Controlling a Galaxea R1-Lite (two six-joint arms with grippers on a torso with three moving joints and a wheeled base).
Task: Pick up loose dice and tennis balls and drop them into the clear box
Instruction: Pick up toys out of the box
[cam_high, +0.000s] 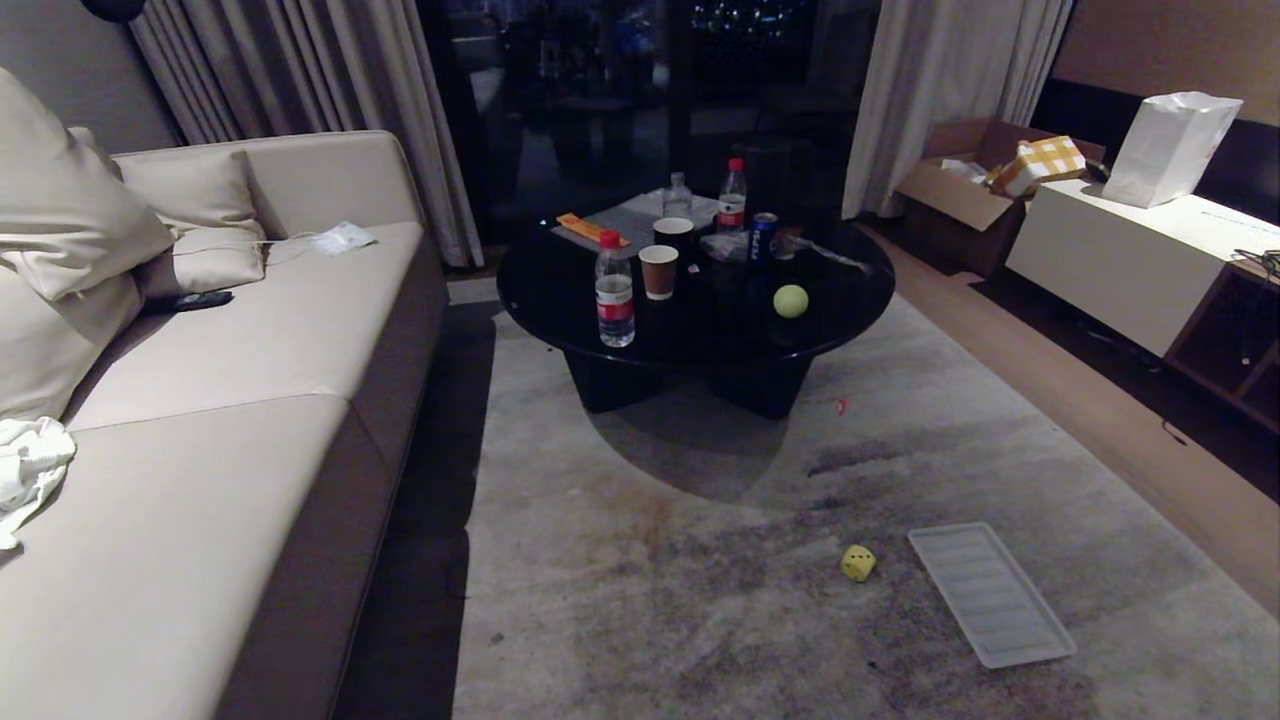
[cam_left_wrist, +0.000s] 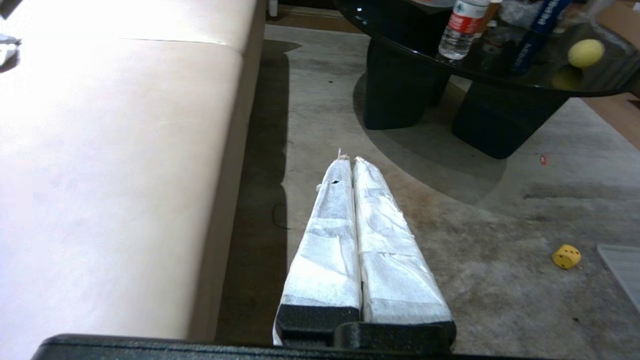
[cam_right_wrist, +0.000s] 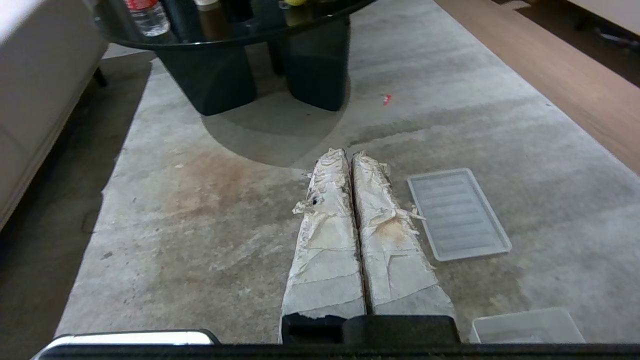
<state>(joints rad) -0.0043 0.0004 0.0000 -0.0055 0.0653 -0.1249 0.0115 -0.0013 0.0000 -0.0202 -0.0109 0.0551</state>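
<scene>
A yellow die (cam_high: 858, 562) (cam_left_wrist: 566, 256) with dark pips lies on the grey rug, just left of a flat ribbed lid. One tennis ball (cam_high: 790, 300) (cam_left_wrist: 585, 53) rests on the round black coffee table (cam_high: 840, 300). A corner of the clear box (cam_right_wrist: 527, 326) shows on the rug at the edge of the right wrist view. Neither arm appears in the head view. My left gripper (cam_left_wrist: 350, 161) hangs above the rug beside the sofa, its tape-wrapped fingers pressed together and empty. My right gripper (cam_right_wrist: 346, 154) is shut and empty too, hovering over the rug near the lid.
The ribbed translucent lid (cam_high: 990, 594) (cam_right_wrist: 457, 214) lies flat on the rug. A beige sofa (cam_high: 230, 400) fills the left. Bottles (cam_high: 614, 290), paper cups (cam_high: 658, 271) and a can stand on the table. A white cabinet (cam_high: 1120, 250), cardboard box and wooden floor are at right.
</scene>
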